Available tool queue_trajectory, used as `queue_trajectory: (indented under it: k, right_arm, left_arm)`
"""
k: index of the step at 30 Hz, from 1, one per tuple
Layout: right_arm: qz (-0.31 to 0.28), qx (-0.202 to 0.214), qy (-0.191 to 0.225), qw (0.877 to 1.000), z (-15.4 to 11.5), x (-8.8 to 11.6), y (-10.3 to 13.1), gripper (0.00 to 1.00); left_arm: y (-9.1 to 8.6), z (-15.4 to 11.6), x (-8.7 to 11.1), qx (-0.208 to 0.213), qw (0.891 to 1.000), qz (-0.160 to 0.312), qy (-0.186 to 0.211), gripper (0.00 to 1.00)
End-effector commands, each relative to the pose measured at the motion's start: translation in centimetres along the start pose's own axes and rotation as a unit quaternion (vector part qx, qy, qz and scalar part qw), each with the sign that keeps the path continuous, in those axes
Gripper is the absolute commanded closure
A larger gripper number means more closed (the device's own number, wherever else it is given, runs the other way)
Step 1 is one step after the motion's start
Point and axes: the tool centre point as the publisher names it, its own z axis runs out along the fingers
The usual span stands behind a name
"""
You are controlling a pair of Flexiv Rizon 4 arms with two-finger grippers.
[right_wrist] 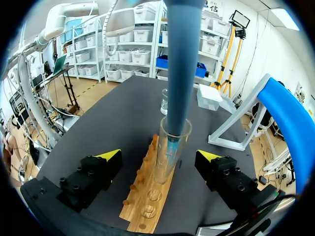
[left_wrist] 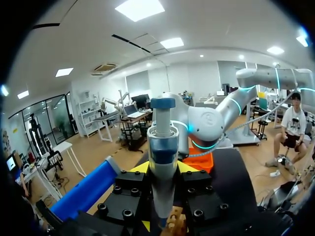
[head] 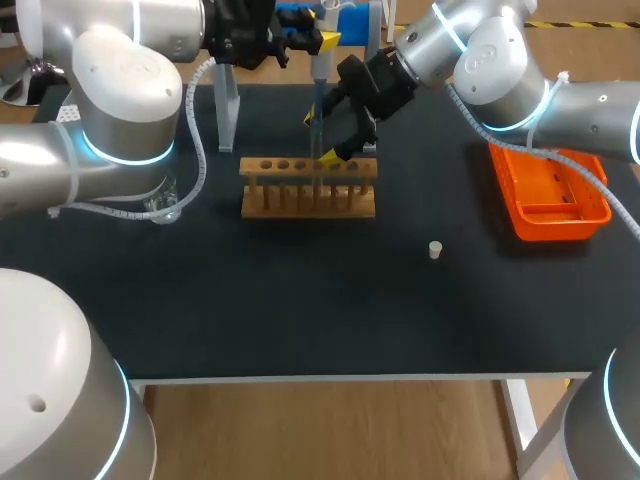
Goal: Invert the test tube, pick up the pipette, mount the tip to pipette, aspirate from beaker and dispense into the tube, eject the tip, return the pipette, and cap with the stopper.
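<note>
In the head view my left gripper [head: 305,40] hangs over the table's back edge, shut on the blue-grey pipette [head: 318,90], which points straight down. In the left wrist view the pipette [left_wrist: 162,157] is clamped between my fingers. Its tip reaches into the mouth of the glass test tube [right_wrist: 170,152], which stands upright in the wooden rack [head: 308,190]. My right gripper [right_wrist: 160,157] is open, with its fingers wide apart on either side of the tube and not touching it. The small white stopper [head: 435,249] lies on the mat to the right of the rack.
A glass beaker [head: 165,205] stands left of the rack, under my left arm. A grey-white leg of the pipette stand [head: 228,110] rises behind the rack's left end. An orange tray [head: 548,190] lies at the right. A white box [right_wrist: 209,97] sits beyond the beaker [right_wrist: 165,101].
</note>
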Motion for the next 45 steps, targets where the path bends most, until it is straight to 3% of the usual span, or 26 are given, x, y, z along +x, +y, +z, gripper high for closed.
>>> queue_trajectory:
  k: [1, 34, 39, 45]
  right_arm:
    - [0.000, 0.001, 0.001, 1.000, -0.2, 0.0, 0.0, 0.00]
    - [-0.001, -0.001, 0.001, 1.000, -0.6, 0.2, 0.1, 0.00]
    - [-0.003, -0.009, -0.010, 1.000, -2.0, 1.1, 0.5, 0.00]
    - [-0.005, -0.013, -0.029, 0.999, -4.8, 3.6, 0.6, 0.00]
  left_arm:
    - [0.0, -0.1, 0.0, 0.000, 1.000, 0.000, 0.001, 1.00]
    - [0.1, -0.2, -0.1, -0.001, 1.000, -0.001, 0.000, 1.00]
    - [0.1, -0.2, -0.1, -0.001, 1.000, -0.001, 0.000, 1.00]
    - [0.1, -0.2, -0.1, -0.001, 1.000, -0.001, 0.000, 1.00]
